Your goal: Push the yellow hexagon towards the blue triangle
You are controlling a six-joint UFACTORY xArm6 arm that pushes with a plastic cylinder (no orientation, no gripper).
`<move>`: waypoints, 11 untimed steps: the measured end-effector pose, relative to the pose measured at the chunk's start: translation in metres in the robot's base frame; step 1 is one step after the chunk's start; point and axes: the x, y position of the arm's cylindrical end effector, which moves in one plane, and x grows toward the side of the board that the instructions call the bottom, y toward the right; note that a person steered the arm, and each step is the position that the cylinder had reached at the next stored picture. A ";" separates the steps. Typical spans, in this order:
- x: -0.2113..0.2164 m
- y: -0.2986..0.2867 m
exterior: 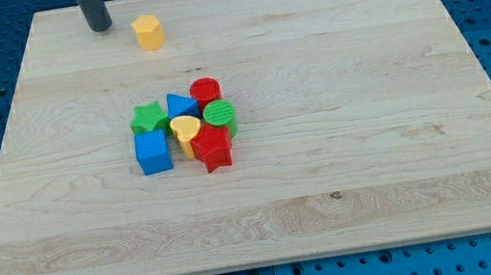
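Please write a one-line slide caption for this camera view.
My tip stands left of the yellow hexagon, the blue triangle clustered below.

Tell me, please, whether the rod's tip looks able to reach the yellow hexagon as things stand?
Probably yes: my tip sits just to the view's left of the yellow hexagon, with only bare board between them.

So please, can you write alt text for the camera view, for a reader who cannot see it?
On a wooden board, my tip stands near the view's top, just left of a lone yellow hexagon. Lower down, at the middle, a tight cluster holds the blue triangle, green star, red cylinder, green cylinder, yellow heart, blue cube and red star.
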 end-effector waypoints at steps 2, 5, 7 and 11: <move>0.001 0.050; 0.037 0.086; 0.043 0.093; 0.066 0.069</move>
